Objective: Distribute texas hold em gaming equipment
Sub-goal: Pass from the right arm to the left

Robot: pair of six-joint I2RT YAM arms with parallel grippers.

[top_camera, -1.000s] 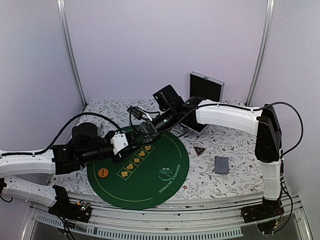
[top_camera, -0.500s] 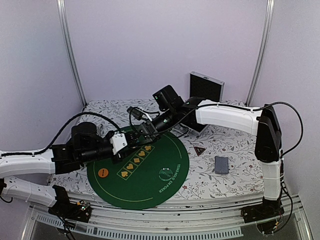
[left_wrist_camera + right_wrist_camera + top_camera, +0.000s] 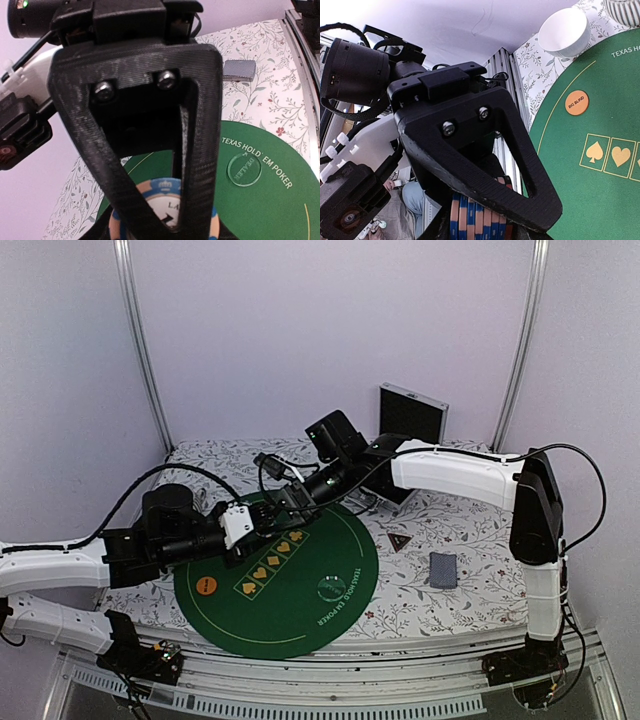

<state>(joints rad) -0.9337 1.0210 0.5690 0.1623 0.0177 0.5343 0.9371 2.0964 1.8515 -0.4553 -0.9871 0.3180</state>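
The left fingers are clamped on a short stack of chips, and the right fingers stand at the same stack; I cannot tell whether the right ones are pressing it or are apart from it. Each wrist camera mostly sees the other arm. In the left wrist view a right finger lies across the chip's orange and blue face. In the right wrist view a left finger crosses the striped edge of the stack. The top view shows no chips at all: there the two sets of fingers meet above the back middle part of the green mat, and the arms cover the stack. The mat lies on the flowered worktop. On it the right wrist view reads an orange disc marked big blind, beside a row of suit boxes. The left wrist view reads a pale dealer disc near the printed title. A white bowl and a striped cup show only in the right wrist view, off the mat's edge. The left arm hides that area from above. To the right of the mat lie a small dark triangle and, nearer, a grey-blue deck. A metal case stands open at the back, behind the right arm.
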